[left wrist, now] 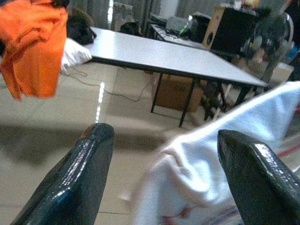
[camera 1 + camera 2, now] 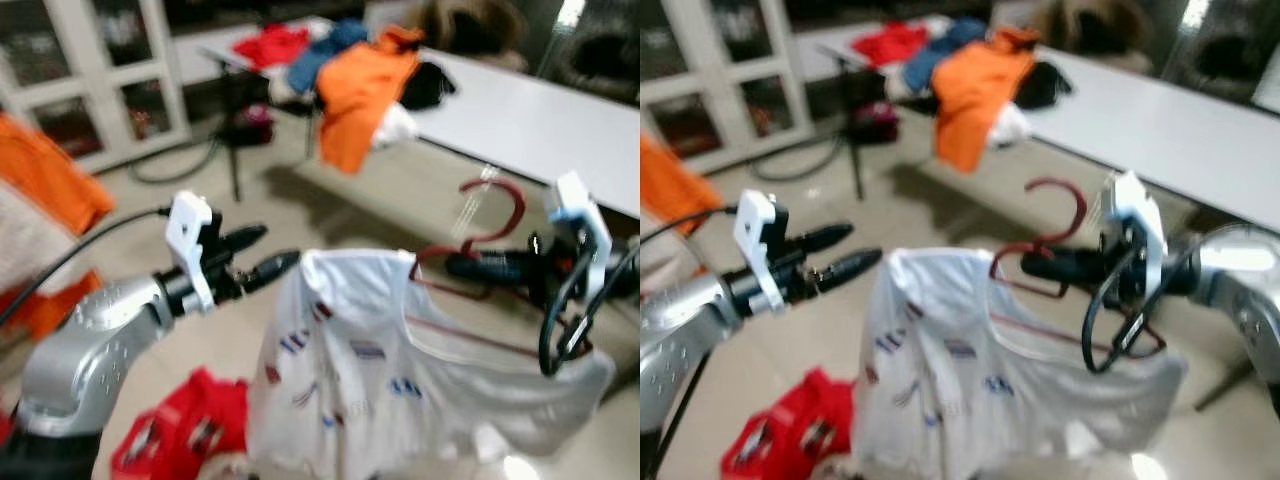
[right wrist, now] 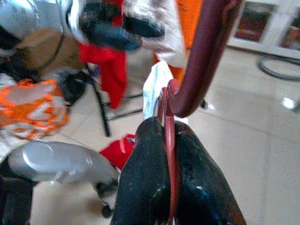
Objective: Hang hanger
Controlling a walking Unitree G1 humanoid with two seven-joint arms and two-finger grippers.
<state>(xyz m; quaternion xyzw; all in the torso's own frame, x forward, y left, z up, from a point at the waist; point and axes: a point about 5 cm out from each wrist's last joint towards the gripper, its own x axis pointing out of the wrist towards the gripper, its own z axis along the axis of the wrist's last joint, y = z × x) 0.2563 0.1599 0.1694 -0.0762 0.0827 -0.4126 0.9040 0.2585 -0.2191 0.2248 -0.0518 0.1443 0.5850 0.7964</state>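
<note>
At about 2 o'clock in our head view runs the long white table [image 2: 540,120], with a heap of clothes at its near end around 12 o'clock, an orange garment [image 2: 360,90] drooping over the edge. White glass-fronted cabinets [image 2: 90,70] stand at 10 o'clock. More orange cloth [image 2: 45,175] hangs at 9 o'clock, and a red garment [image 2: 175,430] lies on the floor at 7 o'clock.

Before us at 6 o'clock hangs the white shirt [image 2: 370,390], patterned with small red and blue marks, draped on the dark red hanger [image 2: 490,215]. The hanger's hook rises at about 3 o'clock, above the shirt's collar, out in open air and well apart from the table.

Our right gripper [image 3: 171,159] comes in from 3 o'clock and is clenched on the hanger: through its wrist camera we see the two black fingers pressed together with the red wire pinched between them, just below the curve of the hook.

Our left gripper [image 1: 161,173] sits at 9 o'clock, just beside the shirt's shoulder, its fingers [image 1: 75,178] spread wide and grasping nothing; the white cloth shows between them, though we cannot tell if it touches either finger
</note>
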